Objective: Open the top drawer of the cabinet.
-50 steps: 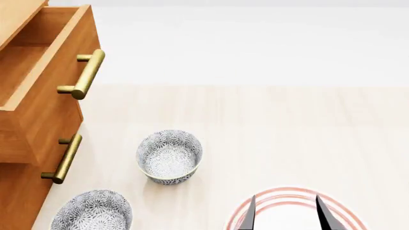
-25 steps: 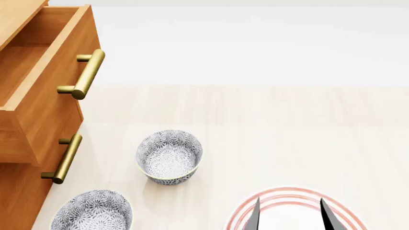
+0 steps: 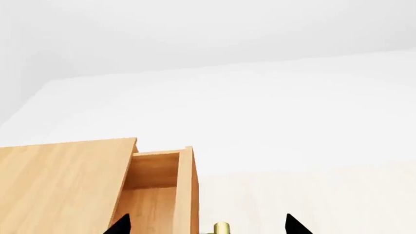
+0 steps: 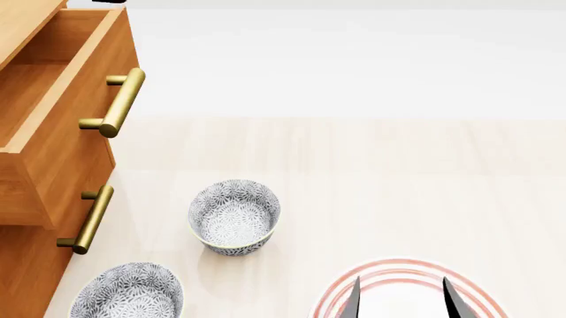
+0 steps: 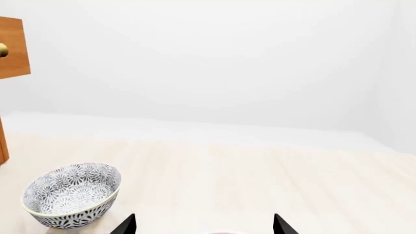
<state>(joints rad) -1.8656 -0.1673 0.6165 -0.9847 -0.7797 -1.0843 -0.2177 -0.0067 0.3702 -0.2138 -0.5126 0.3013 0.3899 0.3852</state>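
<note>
The orange-brown cabinet (image 4: 26, 265) stands at the left of the head view. Its top drawer (image 4: 66, 126) is pulled out, showing the lighter wood inside, and its brass bar handle (image 4: 116, 103) is free. In the left wrist view the same open drawer (image 3: 156, 195) lies beside the cabinet top (image 3: 65, 185). My left gripper (image 3: 206, 228) is open, its fingertips (image 3: 295, 226) wide apart, with the end of the handle (image 3: 221, 227) showing between them untouched. My right gripper (image 4: 404, 301) is open over a pink-ringed plate (image 4: 389, 271).
Two patterned grey bowls (image 4: 234, 216) (image 4: 128, 291) stand on the pale wood floor in front of the cabinet. The farther one also shows in the right wrist view as a bowl (image 5: 71, 195). The second drawer's handle (image 4: 89, 218) juts out below the open drawer.
The right gripper's fingertips slid slightly down and right over the plate a second ago, then held. A dark sliver now shows at the head view's top edge above the drawer.
</note>
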